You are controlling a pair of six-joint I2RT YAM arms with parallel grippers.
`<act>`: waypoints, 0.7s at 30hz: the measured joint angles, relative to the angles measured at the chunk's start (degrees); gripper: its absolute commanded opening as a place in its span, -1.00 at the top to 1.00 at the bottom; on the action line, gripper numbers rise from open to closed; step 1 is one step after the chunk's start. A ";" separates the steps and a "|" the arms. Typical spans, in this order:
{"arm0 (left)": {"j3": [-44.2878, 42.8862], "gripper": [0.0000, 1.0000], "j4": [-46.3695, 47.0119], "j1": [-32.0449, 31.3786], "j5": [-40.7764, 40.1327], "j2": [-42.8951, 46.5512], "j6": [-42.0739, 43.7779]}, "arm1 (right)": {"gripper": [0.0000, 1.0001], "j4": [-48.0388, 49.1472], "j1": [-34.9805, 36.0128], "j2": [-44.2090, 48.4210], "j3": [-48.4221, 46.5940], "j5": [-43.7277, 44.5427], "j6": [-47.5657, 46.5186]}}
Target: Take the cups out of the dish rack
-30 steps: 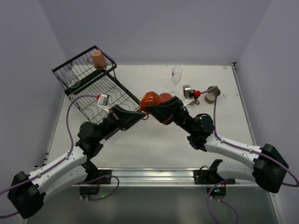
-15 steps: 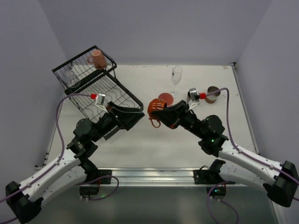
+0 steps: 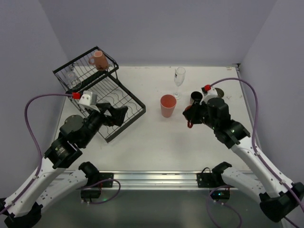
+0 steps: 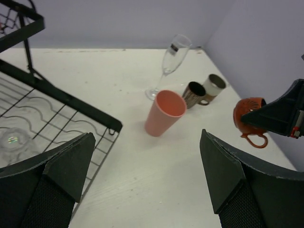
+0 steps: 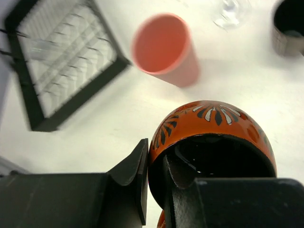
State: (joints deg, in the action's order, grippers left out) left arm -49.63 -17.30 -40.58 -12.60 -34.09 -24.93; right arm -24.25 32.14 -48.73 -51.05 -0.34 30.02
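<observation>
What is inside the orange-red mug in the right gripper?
One finger of the right gripper is inside the orange-red mug, pinching its wall. Otherwise only dark glaze shows; the gripper hides the rest.

Salmon tumbler: matt, smooth, plastic by my eye. Stemmed glass just behind it: clear glass, shiny. Dish rack to its left: black coated wire, and I read a faint sheen. Orange-red mug to its right: glossy glaze, dark painted petals. Counter beneath: white, matt. Right claw: matt black plastic.
</observation>
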 measured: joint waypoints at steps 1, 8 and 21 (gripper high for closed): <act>-0.02 -1.00 -1.03 0.00 -1.11 0.02 0.98 | 1.00 -1.77 -1.95 -1.77 0.00 0.15 -0.44; 0.31 -1.00 -5.40 0.00 -8.46 2.32 7.69 | 1.00 -6.49 -8.31 -21.92 -2.58 0.70 -2.75; 4.44 -1.00 -4.85 0.00 -14.91 7.50 11.13 | 1.00 -5.57 -10.93 -42.58 -10.99 0.61 -4.24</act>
State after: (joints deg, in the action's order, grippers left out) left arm -45.19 -22.15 -40.58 -27.51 -26.59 -13.80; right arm -29.82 21.21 -91.31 -62.04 0.27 25.78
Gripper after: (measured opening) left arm 0.997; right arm 0.160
